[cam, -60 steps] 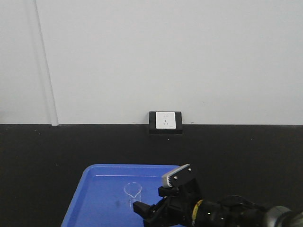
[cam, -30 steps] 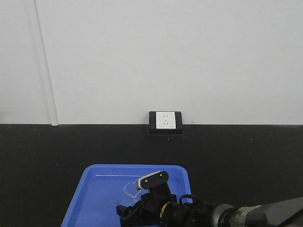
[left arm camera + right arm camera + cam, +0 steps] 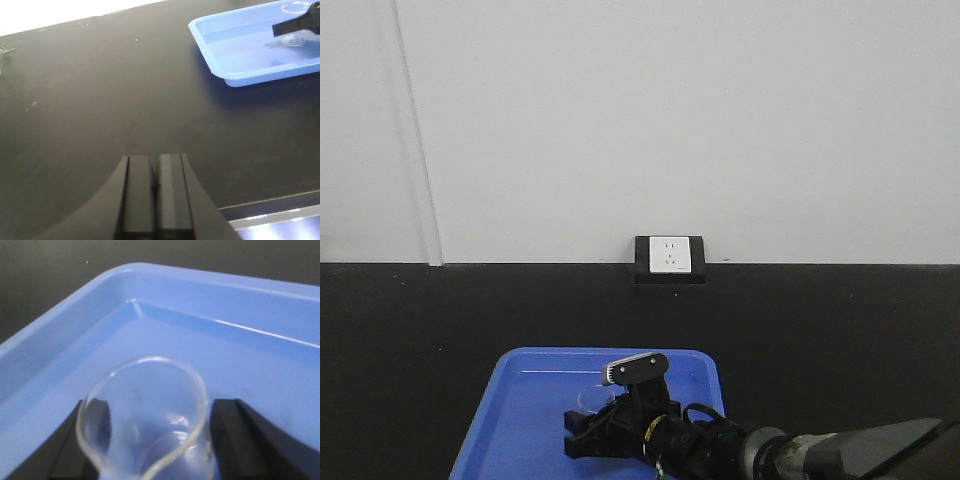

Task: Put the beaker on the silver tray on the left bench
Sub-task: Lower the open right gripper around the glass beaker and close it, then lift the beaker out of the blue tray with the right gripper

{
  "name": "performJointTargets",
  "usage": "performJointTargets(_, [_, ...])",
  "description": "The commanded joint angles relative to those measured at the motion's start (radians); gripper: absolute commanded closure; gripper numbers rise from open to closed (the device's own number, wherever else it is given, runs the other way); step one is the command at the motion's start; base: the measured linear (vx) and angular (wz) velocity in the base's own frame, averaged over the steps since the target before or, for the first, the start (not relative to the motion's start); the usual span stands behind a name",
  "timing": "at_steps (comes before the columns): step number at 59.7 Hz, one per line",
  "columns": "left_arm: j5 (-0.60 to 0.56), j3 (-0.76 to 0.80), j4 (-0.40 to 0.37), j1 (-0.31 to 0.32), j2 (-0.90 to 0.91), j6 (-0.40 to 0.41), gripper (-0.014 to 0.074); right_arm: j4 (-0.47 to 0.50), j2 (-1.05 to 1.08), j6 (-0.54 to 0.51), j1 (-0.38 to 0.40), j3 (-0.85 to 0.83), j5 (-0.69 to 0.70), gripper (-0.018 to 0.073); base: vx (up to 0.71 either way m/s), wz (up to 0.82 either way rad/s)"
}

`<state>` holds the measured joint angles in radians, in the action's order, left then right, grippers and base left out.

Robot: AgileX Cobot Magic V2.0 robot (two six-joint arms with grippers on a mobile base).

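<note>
Transparency leaves the beaker (image 3: 145, 410) faint in the front view, where the right hand (image 3: 582, 432) covers most of it. It stands upright in the blue tray (image 3: 240, 305), with its base cut off by the wrist picture's lower edge. A black finger sits on each side of it; whether they press the glass I cannot tell. The left hand (image 3: 155, 165) hangs over the black worktop (image 3: 90, 100), fingers pressed together on nothing.
</note>
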<state>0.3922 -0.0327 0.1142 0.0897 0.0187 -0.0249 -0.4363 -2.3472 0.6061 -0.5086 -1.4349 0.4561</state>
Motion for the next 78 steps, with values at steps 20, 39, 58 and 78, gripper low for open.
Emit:
performJointTargets(20, [-0.082,-0.020,-0.001,0.006,0.007,0.002,0.0595,0.037,0.179,-0.004,0.000,-0.032,-0.098,0.0574,0.00,0.00])
performJointTargets(39, [-0.082,-0.020,-0.001,0.006,0.007,0.002,0.0595,-0.055,0.556,-0.007,0.002,0.177,-0.410,0.0573,0.00,0.00])
performJointTargets(58, [-0.082,-0.020,-0.001,0.006,0.007,0.002,0.0595,-0.099,1.104,-0.007,0.003,0.648,-0.386,0.0573,0.00,0.00])
performJointTargets(78, [-0.082,-0.020,-0.001,0.006,0.007,0.002,0.0595,-0.118,1.712,-0.007,0.003,1.031,-0.508,0.0573,0.00,0.00])
